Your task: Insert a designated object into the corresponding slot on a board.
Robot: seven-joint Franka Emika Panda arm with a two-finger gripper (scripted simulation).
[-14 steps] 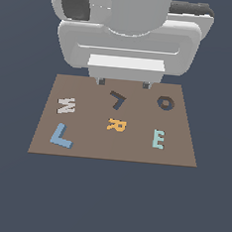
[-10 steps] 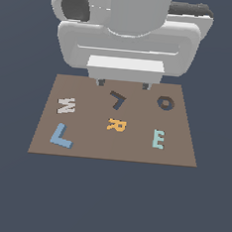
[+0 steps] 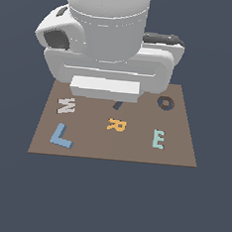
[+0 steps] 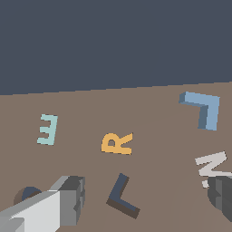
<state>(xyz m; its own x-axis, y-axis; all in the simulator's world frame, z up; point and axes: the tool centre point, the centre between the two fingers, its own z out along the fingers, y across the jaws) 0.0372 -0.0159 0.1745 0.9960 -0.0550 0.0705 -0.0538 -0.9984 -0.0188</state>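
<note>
The light-blue L block [image 3: 61,136] lies flat on the brown board [image 3: 179,153] near its front corner on the exterior view's left; it also shows in the wrist view [image 4: 202,108]. The dark L block [image 4: 121,195] lies between and just under my fingers; in the exterior view only its tip [image 3: 118,105] shows below the white hand [image 3: 105,87]. My gripper [image 4: 146,192] is open and empty, its fingers [image 4: 68,199] spread wide above the board's middle, well apart from the blue L.
Also on the board are an orange R [image 3: 116,124], a pale teal E [image 3: 158,139], a whitish W [image 3: 65,105] and a dark O ring [image 3: 165,103]. The arm's bulk hides the board's far edge. Dark floor surrounds the board.
The hand has come lower and toward the exterior view's left, covering most of the dark L block. The letters have not moved.
</note>
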